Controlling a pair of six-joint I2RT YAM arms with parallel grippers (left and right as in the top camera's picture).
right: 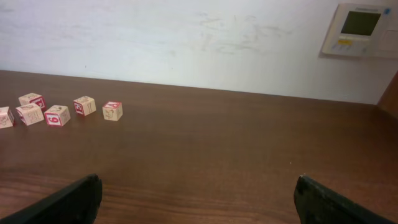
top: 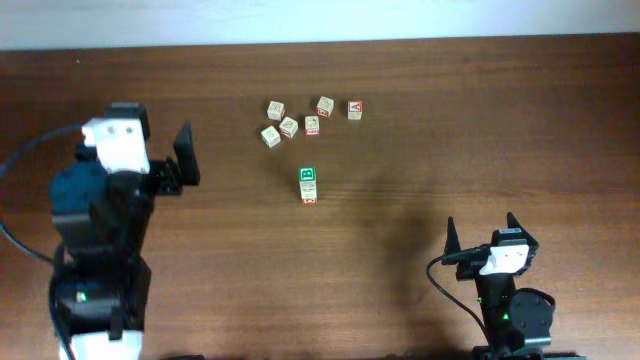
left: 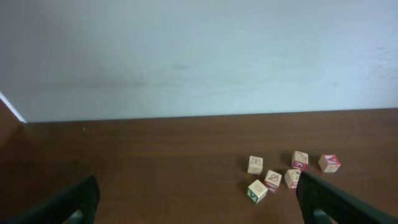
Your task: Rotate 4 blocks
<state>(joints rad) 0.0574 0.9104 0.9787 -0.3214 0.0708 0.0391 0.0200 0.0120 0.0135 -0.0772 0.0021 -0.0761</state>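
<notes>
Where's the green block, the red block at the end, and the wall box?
green block (top: 308, 175), overhead view, top face.
red block (top: 355, 109), overhead view, top face.
wall box (right: 359, 30), right wrist view, its front.

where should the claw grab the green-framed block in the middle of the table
Take the green-framed block from straight above, pinching its left and right faces: those stand free, while its near face appears to touch the red-framed block.

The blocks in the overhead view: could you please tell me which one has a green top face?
The green-topped block, set apart from the cluster of six, nearer the robot, next to a red-framed block. No other block shows green on top.
</notes>
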